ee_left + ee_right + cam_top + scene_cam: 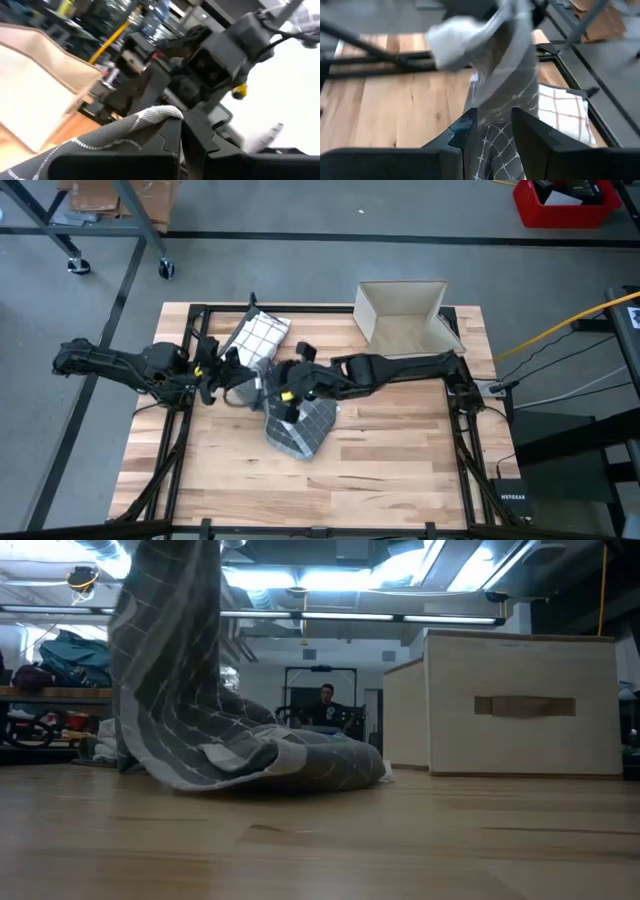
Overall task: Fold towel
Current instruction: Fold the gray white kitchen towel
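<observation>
So the grey towel (300, 425) is bunched up mid-table, to the left of the box (403, 316) and nearer the front, with part of it pulled up off the wood (380, 470). Left gripper (245, 387) sits on the side of the towel away from the box, jaws pinched tight on a corner of it. Right gripper (492, 130) is right over the towel, fingers (532, 132) closed partway with the cloth running between them. A white checked cloth (256, 335) lies beside the box.

Wooden table (400, 480); grey checked towel (300, 435), white checked towel (258, 335), open beige box (405, 315)
</observation>
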